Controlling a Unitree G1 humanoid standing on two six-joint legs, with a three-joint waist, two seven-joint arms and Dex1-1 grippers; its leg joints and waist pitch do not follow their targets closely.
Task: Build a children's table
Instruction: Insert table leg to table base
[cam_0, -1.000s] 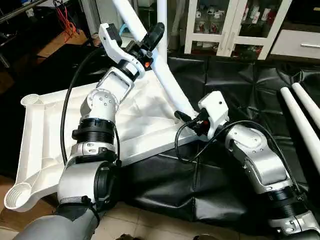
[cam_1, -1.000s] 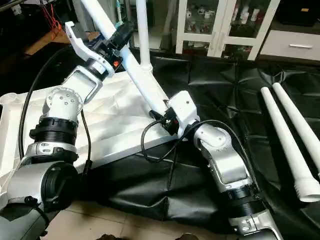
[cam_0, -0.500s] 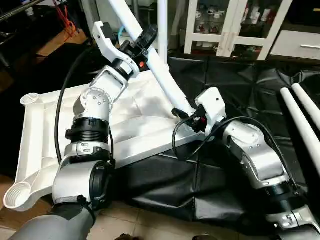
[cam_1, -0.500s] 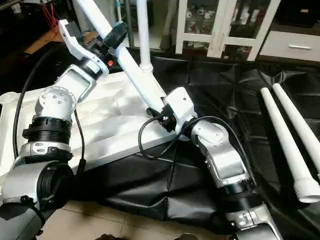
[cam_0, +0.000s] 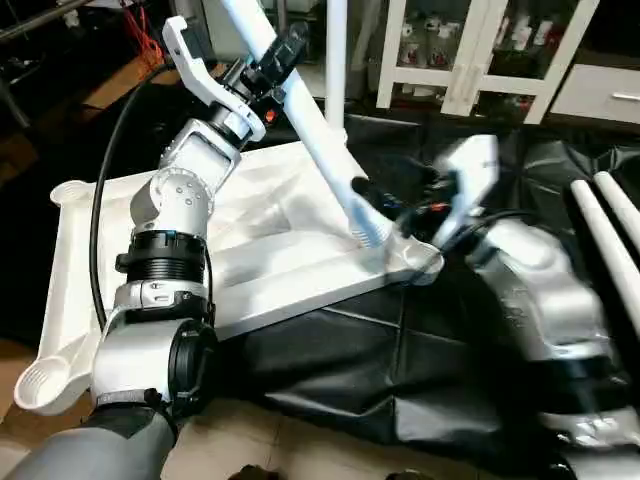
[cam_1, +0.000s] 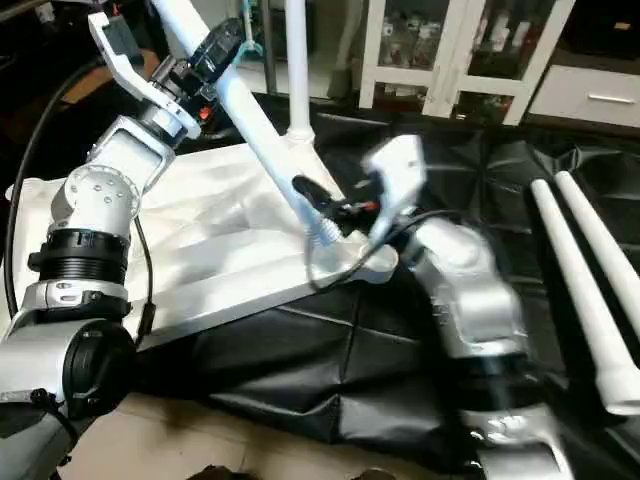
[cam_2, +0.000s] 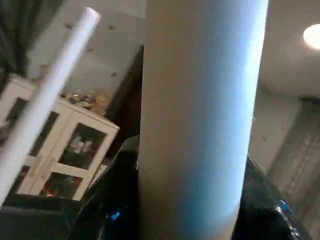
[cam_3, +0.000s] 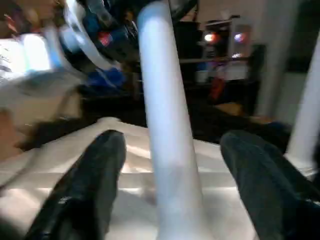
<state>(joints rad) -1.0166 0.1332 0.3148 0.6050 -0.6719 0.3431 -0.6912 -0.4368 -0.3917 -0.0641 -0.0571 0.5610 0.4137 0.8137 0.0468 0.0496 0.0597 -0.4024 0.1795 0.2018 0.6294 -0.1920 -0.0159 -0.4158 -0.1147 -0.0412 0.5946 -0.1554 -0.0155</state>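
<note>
The white plastic square tabletop (cam_0: 270, 250) lies upside down on the crinkled black sheet (cam_0: 420, 370) spread over a work table, ribbed underside up, which is the only way its round corner sockets can take legs from above. One long white tubular leg (cam_1: 297, 60) already stands upright in the tabletop's far corner. The leg being worked on now, another long white tube (cam_0: 300, 115), leans steeply, its threaded lower end (cam_0: 367, 232) poised just at the open socket (cam_0: 415, 262) on the tabletop's near right corner. The left end effector (cam_0: 268, 72) is clamped around this tube high up its length, and that looks deliberate to me: a high hold steers the tilt while the bottom finds the hole. The right end effector (cam_3: 167, 165) sits low beside the same socket with its two black fingers (cam_3: 90, 180) spread wide on either side of the tube, not pinching it, so I take it for a loose guide or a grasp not yet made. Two spare white tubular legs (cam_1: 580, 270) lie side by side on the sheet well off to the right of the tabletop, waiting their turn. The two sockets along the tabletop's left edge (cam_0: 35, 385) sit empty.
</note>
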